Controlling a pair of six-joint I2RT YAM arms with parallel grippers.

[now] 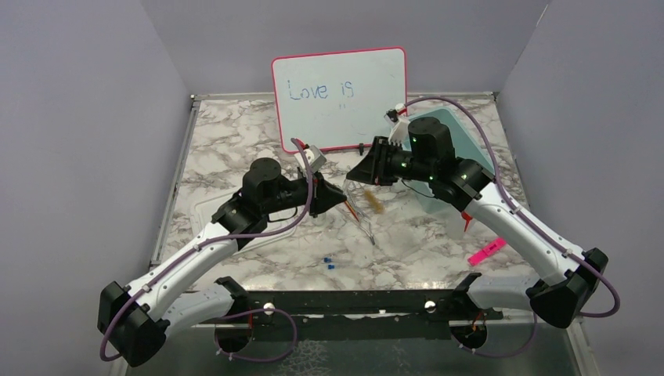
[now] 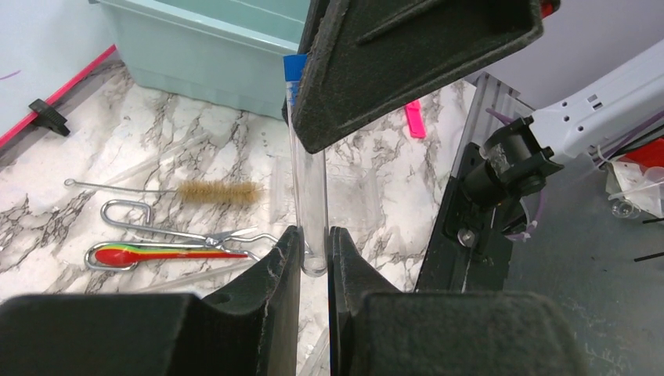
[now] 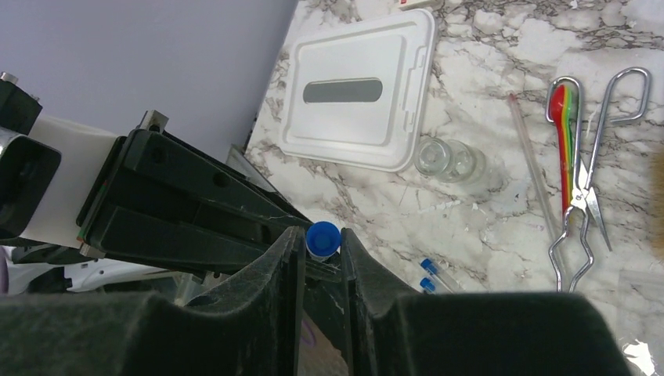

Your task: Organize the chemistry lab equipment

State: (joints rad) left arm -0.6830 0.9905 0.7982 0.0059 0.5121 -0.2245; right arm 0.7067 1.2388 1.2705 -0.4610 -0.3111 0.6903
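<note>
My left gripper (image 2: 313,232) is shut on the bottom end of a clear test tube (image 2: 310,180) with a blue cap (image 3: 322,238). My right gripper (image 3: 321,232) is still part open around that cap, so the tube is held by only my left gripper above the table's middle (image 1: 350,186). Below lie a wire brush (image 2: 219,192), metal tweezers (image 2: 184,232), a red and orange stick (image 2: 160,253) and a thin clear rod (image 3: 532,168). A small clear beaker (image 3: 450,160) lies on its side near a white lid (image 3: 360,90).
A teal bin (image 1: 454,168) stands at the back right, under my right arm. The pink-framed whiteboard (image 1: 341,98) leans on the back wall. A pink marker (image 1: 485,251) lies at the front right. Two small blue-capped tubes (image 1: 329,262) lie near the front.
</note>
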